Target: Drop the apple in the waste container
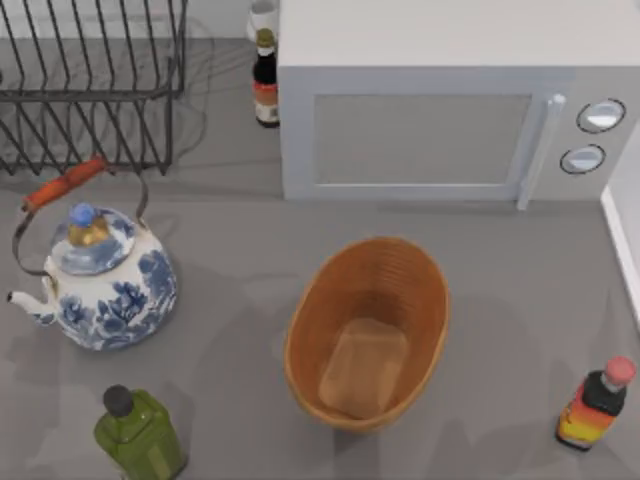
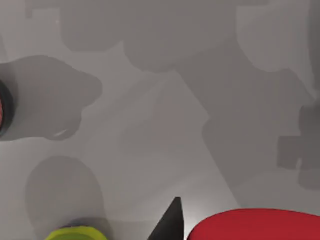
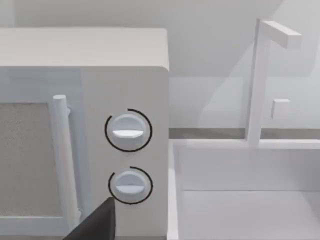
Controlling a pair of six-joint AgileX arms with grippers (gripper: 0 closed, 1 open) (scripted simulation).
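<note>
Closest to the left wrist camera, the apple (image 2: 255, 226) shows as a broad red curve just beside the dark tip of the left gripper (image 2: 171, 221). Whether that gripper is clenched on the apple or released, I cannot tell. Beyond them lies the grey table (image 2: 165, 115), crossed by soft shadows, and a yellow-green object (image 2: 75, 233) sits off to the other side of the tip.

In the right wrist view a dark part of the right gripper (image 3: 97, 225) stands in front of the microwave (image 3: 85, 50), close to its two round knobs (image 3: 128, 131). I cannot tell if this tool is clenched or released either. A white walled tray (image 3: 240, 200) adjoins the microwave.

From above, a green bottle (image 1: 138, 432) with a black cap stands at the lower left of the frame, and a sauce bottle (image 1: 596, 404) with a pinkish-red cap at the lower right. The waste container (image 1: 315, 290) sits in the lower middle, tilted on a diagonal, with its flat bottom bare. A blue-and-white kettle (image 1: 105, 285) with an orange-gripped handle is at centre left. Farther back, the microwave fills the upper right, a black wire rack (image 1: 90, 80) the upper left, and a dark bottle (image 1: 265, 85) stands between them, just beside the microwave.
</note>
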